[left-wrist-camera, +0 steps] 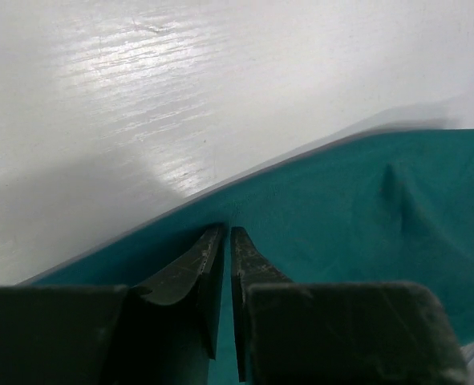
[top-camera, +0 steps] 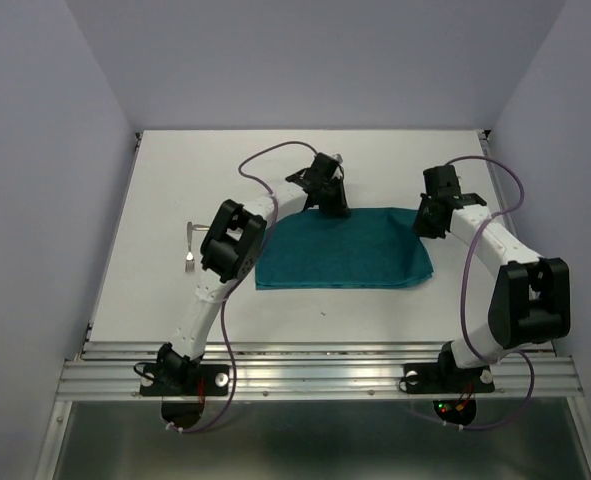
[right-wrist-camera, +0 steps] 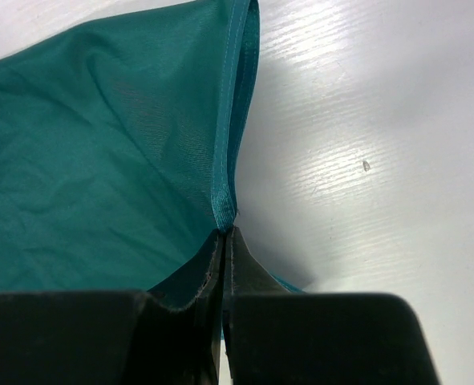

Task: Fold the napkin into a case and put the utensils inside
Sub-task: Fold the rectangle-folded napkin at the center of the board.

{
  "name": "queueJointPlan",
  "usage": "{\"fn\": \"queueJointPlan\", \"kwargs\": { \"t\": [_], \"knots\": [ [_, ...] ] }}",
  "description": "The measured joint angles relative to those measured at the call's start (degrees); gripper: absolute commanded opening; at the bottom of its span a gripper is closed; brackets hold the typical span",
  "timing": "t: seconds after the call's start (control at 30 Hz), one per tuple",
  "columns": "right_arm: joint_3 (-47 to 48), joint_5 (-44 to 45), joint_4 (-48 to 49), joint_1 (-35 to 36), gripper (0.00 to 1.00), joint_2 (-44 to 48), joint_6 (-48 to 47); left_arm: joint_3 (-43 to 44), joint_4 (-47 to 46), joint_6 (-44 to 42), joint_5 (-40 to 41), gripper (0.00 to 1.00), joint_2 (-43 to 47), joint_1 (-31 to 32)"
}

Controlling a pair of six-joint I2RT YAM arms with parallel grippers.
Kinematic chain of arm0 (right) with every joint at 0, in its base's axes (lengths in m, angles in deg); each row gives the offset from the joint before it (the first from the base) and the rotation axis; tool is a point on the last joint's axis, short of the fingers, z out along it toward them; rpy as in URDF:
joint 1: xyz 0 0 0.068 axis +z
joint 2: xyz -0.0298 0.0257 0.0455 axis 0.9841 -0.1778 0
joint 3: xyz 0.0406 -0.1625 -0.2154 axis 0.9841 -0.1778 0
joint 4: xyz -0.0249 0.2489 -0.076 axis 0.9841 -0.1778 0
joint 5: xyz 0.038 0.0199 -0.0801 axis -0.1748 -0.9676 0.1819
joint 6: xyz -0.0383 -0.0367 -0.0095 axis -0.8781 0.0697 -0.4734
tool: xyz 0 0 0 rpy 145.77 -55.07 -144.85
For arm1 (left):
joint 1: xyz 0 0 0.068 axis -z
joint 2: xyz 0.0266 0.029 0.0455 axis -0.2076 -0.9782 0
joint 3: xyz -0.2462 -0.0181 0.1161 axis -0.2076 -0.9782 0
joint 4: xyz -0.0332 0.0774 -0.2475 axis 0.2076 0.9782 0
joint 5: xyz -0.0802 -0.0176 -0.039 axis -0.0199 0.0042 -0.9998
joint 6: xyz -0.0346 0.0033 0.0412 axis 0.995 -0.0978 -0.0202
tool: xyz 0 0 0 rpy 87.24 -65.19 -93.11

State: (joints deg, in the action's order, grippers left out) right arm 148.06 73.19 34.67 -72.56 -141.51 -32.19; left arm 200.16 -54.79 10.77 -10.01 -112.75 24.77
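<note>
I see the napkin (top-camera: pixel 340 252) lying mid-surface (top-camera: pixel 305 160). My right jaws are clamped on its hem partway along the right edge, a ridge of cloth rising to them. The left jaws sit nearly together at its far edge; whether they pinch it, I can't tell. The left arm (top-camera: pixel 207 300) and right arm (top-camera: pixel 495 250) reach forward, wrists tipped down.

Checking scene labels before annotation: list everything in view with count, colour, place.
napkin: 1, teal, spread mid-table
utensils: count unclear, silver, on the table left of the napkin
table: 1, white, under everything
walls: pale lilac, around the table
rail: 1, bare metal, near edge
left hand: 1, black, at the napkin's far edge, fingers nearly together, grip unclear
right hand: 1, black, shut on the napkin's right edge, hem raised
</note>
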Motion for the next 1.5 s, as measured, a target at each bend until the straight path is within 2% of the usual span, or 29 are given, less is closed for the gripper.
{"fn": "queueJointPlan", "kwargs": {
  "t": [0.27,0.47,0.77,0.97,1.5],
  "knots": [
    [0.72,-0.42,-1.49,0.00,0.01,0.50,-0.02,0.37,-0.20,0.07,1.20,0.20,-0.22,0.00],
    [5.77,-2.03,-3.43,1.90,0.01,2.23,0.13,-0.33,-1.55,0.17,1.84,0.20,-0.15,0.00],
    [14.86,-3.17,-3.82,19.61,0.01,1.07,3.61,-2.47,-4.31,0.81,2.01,0.20,0.48,0.00],
    [17.03,-3.17,-3.63,26.75,0.01,-4.22,5.62,-4.44,-5.49,1.07,2.75,0.21,1.55,0.00],
    [17.03,-0.11,-3.93,27.04,0.01,-5.53,6.47,-5.84,4.39,-2.12,4.17,0.28,9.31,-1.05]
  ]
}}
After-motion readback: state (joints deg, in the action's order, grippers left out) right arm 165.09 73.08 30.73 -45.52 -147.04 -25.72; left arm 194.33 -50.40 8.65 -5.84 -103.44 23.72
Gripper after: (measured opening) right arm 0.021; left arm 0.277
